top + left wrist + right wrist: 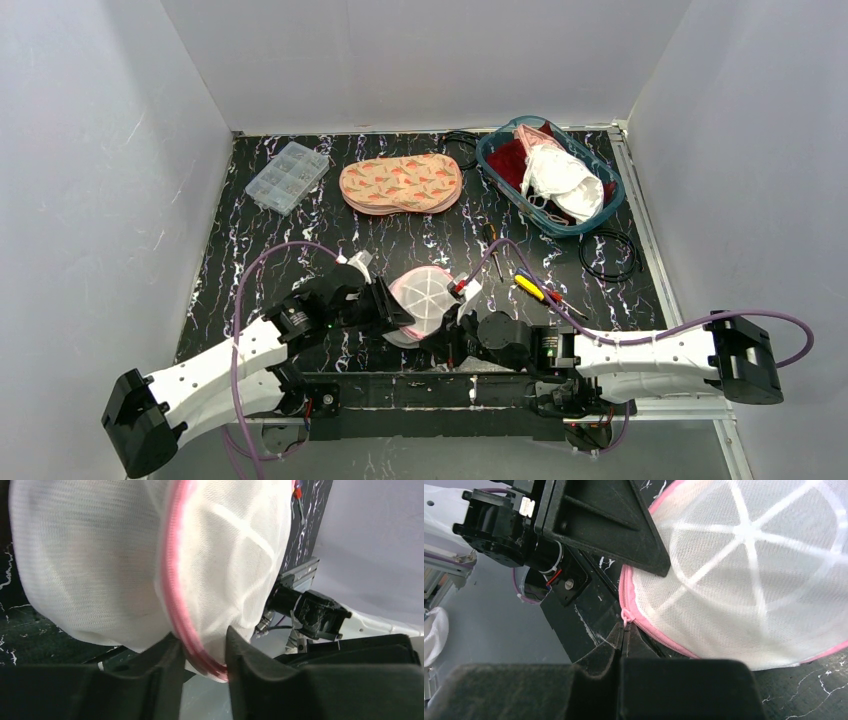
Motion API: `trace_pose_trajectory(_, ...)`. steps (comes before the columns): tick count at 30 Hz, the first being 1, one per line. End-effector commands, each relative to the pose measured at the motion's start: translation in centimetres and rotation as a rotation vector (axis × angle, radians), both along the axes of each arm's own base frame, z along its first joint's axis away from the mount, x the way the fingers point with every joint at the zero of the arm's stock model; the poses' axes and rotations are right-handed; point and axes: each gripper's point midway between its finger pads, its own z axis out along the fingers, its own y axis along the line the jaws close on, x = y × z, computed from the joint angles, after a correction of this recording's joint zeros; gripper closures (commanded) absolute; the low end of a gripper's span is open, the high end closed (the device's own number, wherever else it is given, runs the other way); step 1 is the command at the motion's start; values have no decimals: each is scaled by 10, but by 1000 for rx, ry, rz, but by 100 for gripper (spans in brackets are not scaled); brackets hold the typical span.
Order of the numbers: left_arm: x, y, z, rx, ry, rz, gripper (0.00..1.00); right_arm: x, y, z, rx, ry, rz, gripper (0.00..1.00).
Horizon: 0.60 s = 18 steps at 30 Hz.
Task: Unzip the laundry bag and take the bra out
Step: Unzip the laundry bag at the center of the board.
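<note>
The laundry bag (425, 300) is a round white mesh pod with a pink zipper seam, lifted off the table between both arms near the front edge. My left gripper (202, 645) is closing on the bag's pink-trimmed edge (175, 600), seen close up in the left wrist view. My right gripper (624, 630) is shut on the small pink zipper pull (625, 616) at the bag's rim (744, 580). The zipper looks closed along the visible seam. The bra is hidden inside the mesh.
A patterned pink pouch (400, 184) lies at the back middle. A teal basket (615, 195) of laundry stands back right. A clear parts box (287, 176) is back left. Screwdrivers (535, 290) and a black cable loop (610, 255) lie to the right.
</note>
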Motion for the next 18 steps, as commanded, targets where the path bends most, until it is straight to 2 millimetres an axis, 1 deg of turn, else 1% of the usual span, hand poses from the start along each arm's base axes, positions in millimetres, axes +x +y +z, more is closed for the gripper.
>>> trace_pose_trajectory(1,15,11,11,34,-56,89,74,0,5,27,58,-28,6,99)
trace_pose_trajectory(4,17,19,10,58,-61,124,91,2,3,27,48,-33,-2,99)
trace_pose_trajectory(6,19,24,9,76,-64,147,100,3,0,25,40,-35,-9,99)
trace_pose_trajectory(13,22,42,9,107,-80,231,100,11,-14,25,15,-48,-61,99)
trace_pose_trajectory(15,23,48,13,101,-91,256,100,14,-19,24,2,-53,-84,99)
trace_pose_trajectory(18,23,50,20,82,-106,272,100,19,-25,28,4,-64,-108,99)
